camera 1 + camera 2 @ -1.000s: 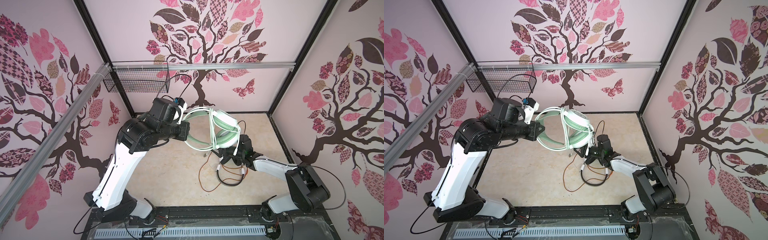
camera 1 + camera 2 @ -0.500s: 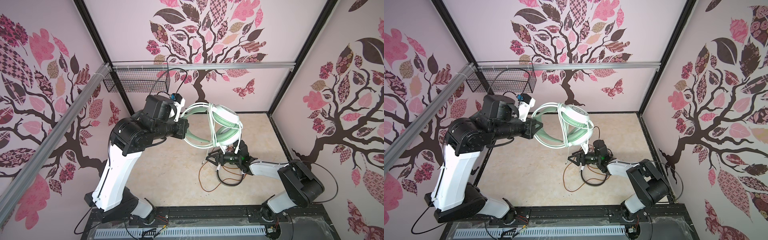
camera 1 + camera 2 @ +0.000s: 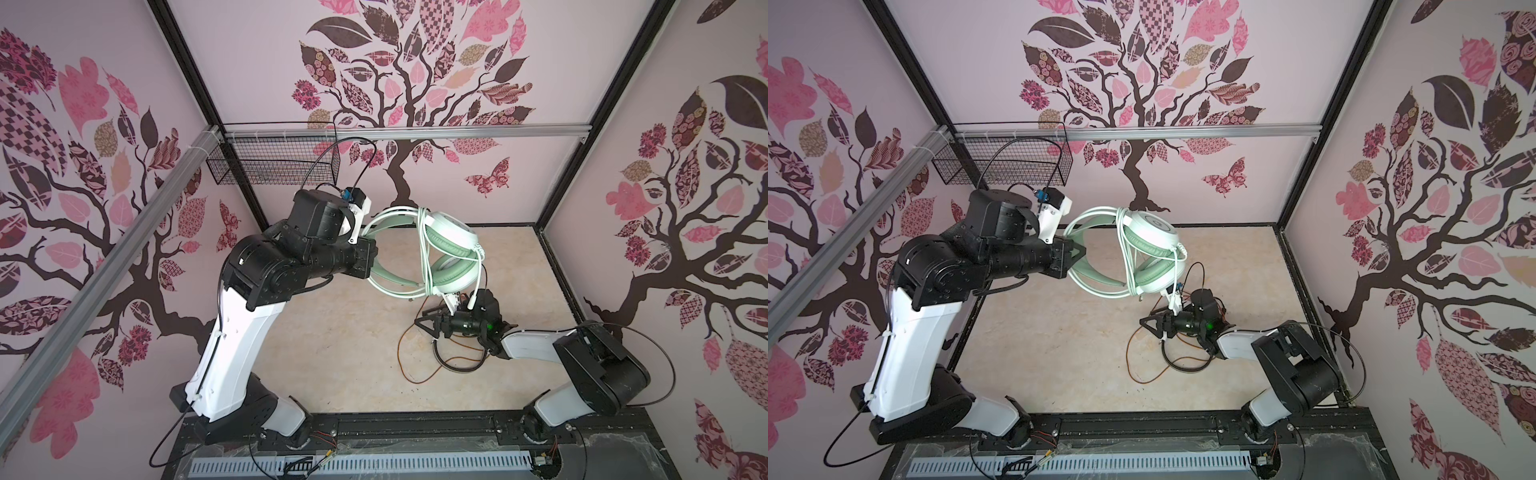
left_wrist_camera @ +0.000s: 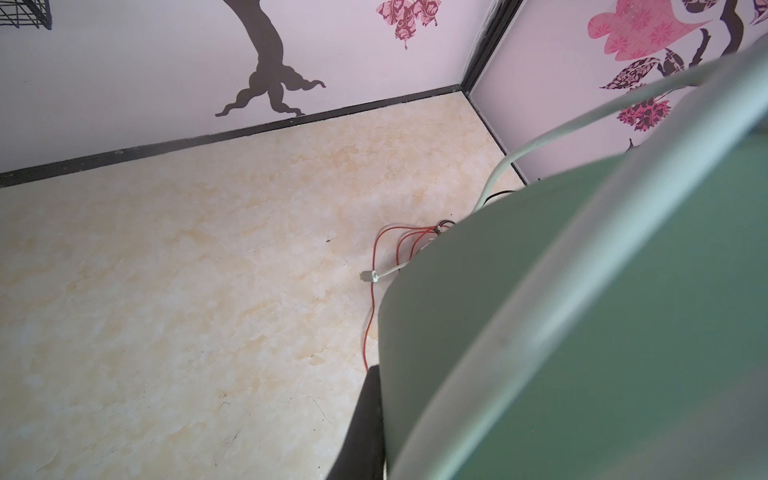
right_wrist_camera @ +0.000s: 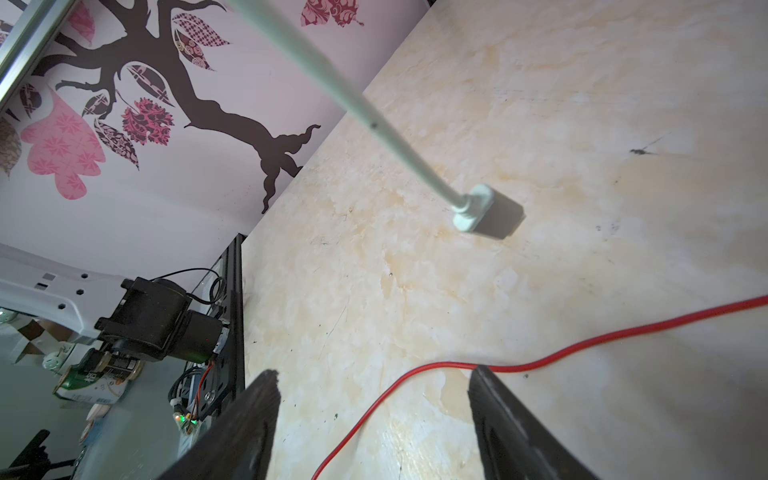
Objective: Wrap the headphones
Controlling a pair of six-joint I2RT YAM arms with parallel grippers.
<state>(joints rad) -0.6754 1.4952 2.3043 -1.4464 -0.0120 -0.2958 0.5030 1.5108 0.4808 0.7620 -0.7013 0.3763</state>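
Two pairs in the cell. Left gripper (image 3: 1076, 254), at 9 o'clock of its load, is clamped on the padded band of the mint-green over-ear headphones (image 3: 451, 237), holding them in the air above the beige marbled tabletop (image 3: 332, 332). Pale green-white cord (image 3: 424, 253) is looped around band and cups; its plug (image 5: 478, 208) dangles free. At 5 o'clock of that pair, right gripper (image 3: 428, 321) hangs low, jaws wide apart, empty. Beneath it lie the thin black-banded headphones (image 3: 457, 369), orange-red cord (image 3: 405, 361) loose at 8 o'clock.

Judgement: light, rigid cups, springy band; cord limp, slides easily. Take cord near plug, band at its middle.
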